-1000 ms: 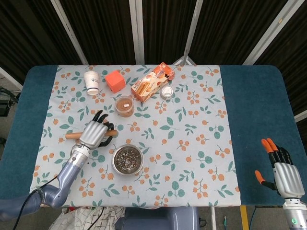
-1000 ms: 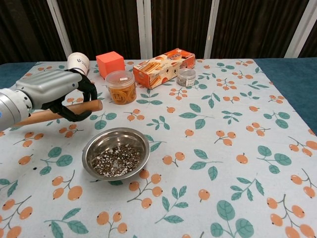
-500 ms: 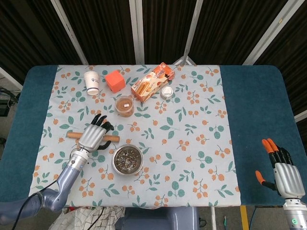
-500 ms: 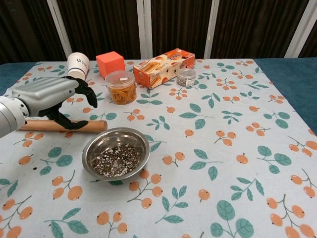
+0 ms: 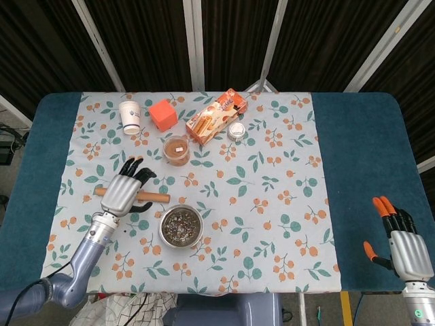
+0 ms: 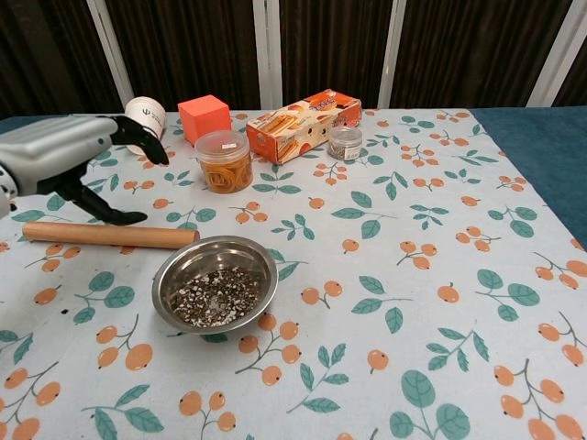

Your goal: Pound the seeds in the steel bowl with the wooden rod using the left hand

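Note:
The wooden rod point(image 5: 158, 197) point(image 6: 110, 236) lies flat on the flowered cloth, just left of and behind the steel bowl point(image 5: 165, 238) point(image 6: 267, 269). Dark and pale crushed seeds point(image 5: 181, 225) point(image 6: 215, 299) cover the bowl's bottom. My left hand point(image 5: 124, 191) point(image 6: 64, 156) hovers over the rod's left half with its fingers spread and holds nothing; in the chest view it is clearly lifted off the rod. In the head view the hand hides the rod's middle. My right hand point(image 5: 401, 241) hovers open over the table's near right corner, far from everything.
Along the back stand a paper cup point(image 5: 130, 117) point(image 6: 144, 116), an orange cube point(image 5: 163, 114) point(image 6: 204, 118), a lidded jar point(image 5: 177, 150) point(image 6: 224, 160), a biscuit box point(image 5: 216, 115) point(image 6: 303, 125) and a small tin point(image 5: 236, 131) point(image 6: 345, 143).
My left hand let go of the rod, which dropped flat onto the cloth. The hand then opened, rose and drew back to the left. The right hand stayed still.

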You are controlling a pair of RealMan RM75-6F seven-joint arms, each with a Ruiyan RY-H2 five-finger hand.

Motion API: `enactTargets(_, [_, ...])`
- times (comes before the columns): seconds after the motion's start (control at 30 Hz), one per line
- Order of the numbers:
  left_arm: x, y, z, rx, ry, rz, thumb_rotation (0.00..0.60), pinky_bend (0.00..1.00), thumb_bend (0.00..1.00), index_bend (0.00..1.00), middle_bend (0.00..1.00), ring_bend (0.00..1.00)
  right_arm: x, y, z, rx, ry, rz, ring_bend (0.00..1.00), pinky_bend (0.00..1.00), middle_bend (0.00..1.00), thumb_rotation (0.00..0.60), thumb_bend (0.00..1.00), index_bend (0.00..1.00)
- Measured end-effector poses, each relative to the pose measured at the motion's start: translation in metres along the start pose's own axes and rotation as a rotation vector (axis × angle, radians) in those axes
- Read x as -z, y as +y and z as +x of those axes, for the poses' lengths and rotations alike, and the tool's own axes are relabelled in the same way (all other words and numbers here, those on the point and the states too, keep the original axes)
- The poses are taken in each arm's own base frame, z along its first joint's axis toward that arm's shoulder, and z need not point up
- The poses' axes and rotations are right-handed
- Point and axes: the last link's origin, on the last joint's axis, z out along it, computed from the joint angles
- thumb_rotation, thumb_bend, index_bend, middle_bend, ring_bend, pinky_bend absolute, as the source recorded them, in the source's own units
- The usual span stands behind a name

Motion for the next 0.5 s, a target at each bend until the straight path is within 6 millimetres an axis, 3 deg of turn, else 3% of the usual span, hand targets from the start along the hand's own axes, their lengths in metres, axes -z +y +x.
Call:
enactTargets(0.23, [0.049,-0.019,0.033,-0.019,0.074,0.041,0.600,0.00,0.05,0.10,0.03,0.00,0.000,0.003,0.002,0.060,0.012,-0.008,0.00,0.00,0.00,0.600,0.37,0.00])
enactTargets(0.37, [0.098,-0.038,0.049,-0.032,0.083,0.097,0.600,0.00,0.05,0.07,0.00,0.00,0.002,0.001,0.003,0.077,0.024,0.005,0.00,0.00,0.00,0.600,0.37,0.00])
enactTargets(0.5, [0.144,-0.050,0.051,-0.045,0.101,0.125,0.600,0.00,0.05,0.04,0.00,0.00,0.002,0.000,0.004,0.099,0.040,0.023,0.00,0.00,0.00,0.600,0.37,0.00])
